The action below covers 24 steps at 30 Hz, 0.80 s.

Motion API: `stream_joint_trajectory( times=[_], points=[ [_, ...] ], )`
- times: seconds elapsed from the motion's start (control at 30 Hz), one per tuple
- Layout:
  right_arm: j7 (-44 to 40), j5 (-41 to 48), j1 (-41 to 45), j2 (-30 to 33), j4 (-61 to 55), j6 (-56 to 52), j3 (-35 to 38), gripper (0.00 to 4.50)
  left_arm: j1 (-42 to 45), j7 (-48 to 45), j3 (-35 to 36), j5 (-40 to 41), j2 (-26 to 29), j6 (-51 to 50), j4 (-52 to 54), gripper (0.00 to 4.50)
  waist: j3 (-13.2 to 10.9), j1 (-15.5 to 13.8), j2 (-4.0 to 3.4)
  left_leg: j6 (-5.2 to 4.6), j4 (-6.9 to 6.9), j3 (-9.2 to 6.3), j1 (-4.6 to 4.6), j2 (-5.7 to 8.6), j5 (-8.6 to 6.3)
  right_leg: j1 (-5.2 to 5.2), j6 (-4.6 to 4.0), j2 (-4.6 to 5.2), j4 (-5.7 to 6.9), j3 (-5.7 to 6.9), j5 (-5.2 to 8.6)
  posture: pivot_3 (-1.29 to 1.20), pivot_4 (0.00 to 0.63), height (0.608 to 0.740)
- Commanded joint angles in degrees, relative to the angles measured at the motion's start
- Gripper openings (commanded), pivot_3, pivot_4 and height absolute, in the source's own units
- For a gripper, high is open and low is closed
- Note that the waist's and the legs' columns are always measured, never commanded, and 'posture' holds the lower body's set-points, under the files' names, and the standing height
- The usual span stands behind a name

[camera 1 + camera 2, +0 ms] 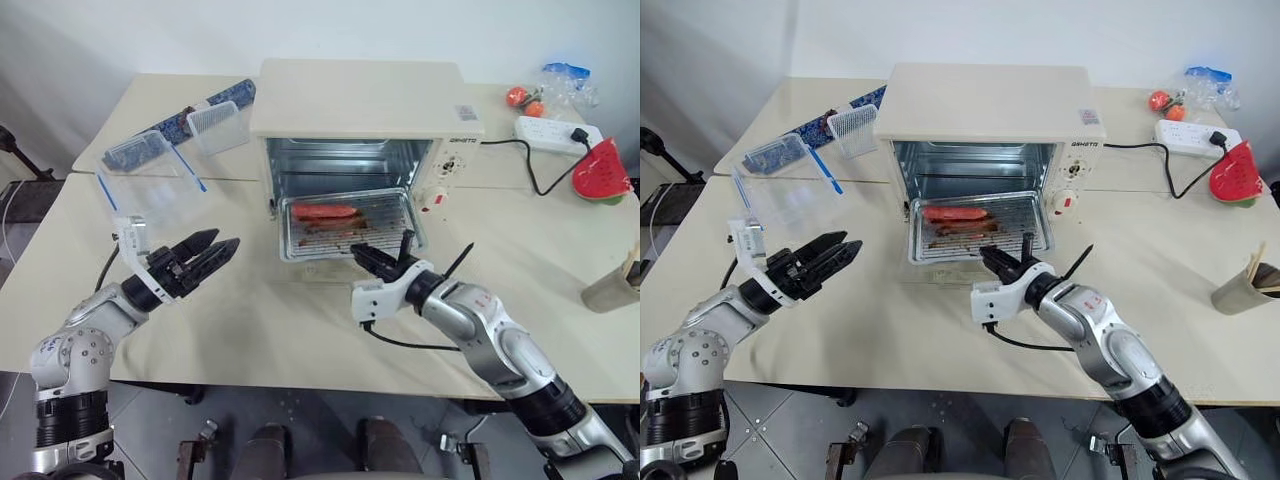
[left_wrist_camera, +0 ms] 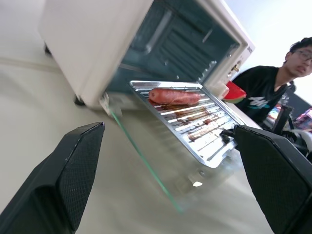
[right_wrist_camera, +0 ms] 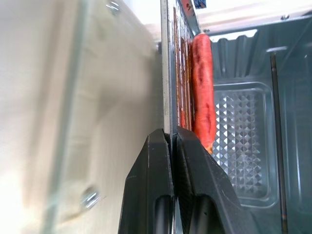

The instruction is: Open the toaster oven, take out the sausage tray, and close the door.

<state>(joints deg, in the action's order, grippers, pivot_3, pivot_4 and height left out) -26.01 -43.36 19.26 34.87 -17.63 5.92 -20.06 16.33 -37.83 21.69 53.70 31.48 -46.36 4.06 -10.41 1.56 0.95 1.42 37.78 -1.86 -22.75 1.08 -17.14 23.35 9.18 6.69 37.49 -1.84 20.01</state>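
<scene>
The cream toaster oven [image 1: 360, 100] stands at the table's middle. Its glass door [image 2: 146, 165] lies folded down flat in front of it. The silver sausage tray [image 1: 350, 225] sticks almost all the way out of the oven above the door, with one red sausage [image 1: 325, 211] near its back. My right gripper [image 1: 362, 254] is shut on the tray's front rim, and the right wrist view shows the rim pinched between the fingers [image 3: 161, 161]. My left gripper [image 1: 226, 240] hovers open to the left of the door, pointing toward the tray and touching nothing.
A clear plastic container [image 1: 160, 160] with blue clips and its lid [image 1: 215, 125] lie at the back left. At the right are a power strip [image 1: 555, 132], the oven's black cord [image 1: 520, 160], a watermelon slice [image 1: 600, 170] and a cup [image 1: 615, 285]. A person [image 2: 278, 83] sits beyond the table.
</scene>
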Motion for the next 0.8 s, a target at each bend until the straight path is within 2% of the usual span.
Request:
stream_joint_trajectory(
  times=[0.03, 0.13, 0.33, 0.5, 0.63, 0.8],
  points=[
    [0.50, 0.99, -0.56, 0.79, -4.63, 1.95, 2.94, 0.01, 2.23, 2.76, -0.21, 7.12, 1.23, -9.57, 2.74, 4.50, -0.01, 0.01, 0.01, 0.00, 0.04, 0.00, 0.00, 0.00, 0.00, 0.00, 0.00, -0.01, 0.03, -0.01, 0.00, 0.00, 0.150, 0.740],
    [0.95, 1.10, -0.93, 0.80, -5.27, 3.34, 3.66, 0.01, 3.46, 4.62, -1.13, 9.15, 1.54, -14.52, 3.15, 4.50, -0.01, 0.20, 0.01, 0.00, 0.10, 0.02, 0.02, -0.01, 0.00, 0.00, 0.00, -0.02, 0.09, -0.04, 0.00, 0.00, 0.150, 0.740],
    [0.17, 1.17, -0.87, 0.28, -5.41, 6.33, 3.35, 0.01, 8.70, 15.04, 2.18, 21.04, -1.67, -24.37, -0.30, 4.50, 0.00, 0.03, 0.02, 0.02, 0.17, 0.01, 0.02, -0.01, 0.01, 0.01, 0.00, -0.01, 0.17, -0.05, 0.00, 0.00, 0.150, 0.740],
    [-0.62, 2.13, -0.12, -0.03, -4.92, 8.60, 3.11, 0.01, 9.08, 22.52, 3.59, 27.90, -3.29, -26.32, -1.85, 4.50, 0.00, 0.19, 0.03, 0.03, 0.17, 0.02, 0.03, -0.02, 0.02, 0.03, 0.00, -0.03, 0.21, -0.07, 0.00, 0.00, 0.150, 0.740],
    [-1.93, 5.40, 0.86, 0.49, -3.78, 11.78, 2.93, 0.00, 8.01, 28.83, 3.02, 32.91, -4.42, -27.05, -3.28, 3.67, 0.00, 0.08, 0.03, 0.04, 0.21, 0.02, 0.04, -0.01, 0.02, 0.02, 0.00, -0.01, 0.18, -0.08, 0.00, 0.00, 0.150, 0.740],
    [-2.68, 6.86, 1.31, 0.21, -3.31, 12.90, 3.45, 0.00, 6.63, 34.36, 1.32, 39.65, -4.84, -26.74, -3.26, 2.09, 0.00, 0.06, 0.04, 0.04, 0.22, 0.02, 0.06, -0.01, 0.02, 0.02, 0.00, -0.01, 0.16, -0.08, 0.00, 0.00, 0.150, 0.740]
  ],
)
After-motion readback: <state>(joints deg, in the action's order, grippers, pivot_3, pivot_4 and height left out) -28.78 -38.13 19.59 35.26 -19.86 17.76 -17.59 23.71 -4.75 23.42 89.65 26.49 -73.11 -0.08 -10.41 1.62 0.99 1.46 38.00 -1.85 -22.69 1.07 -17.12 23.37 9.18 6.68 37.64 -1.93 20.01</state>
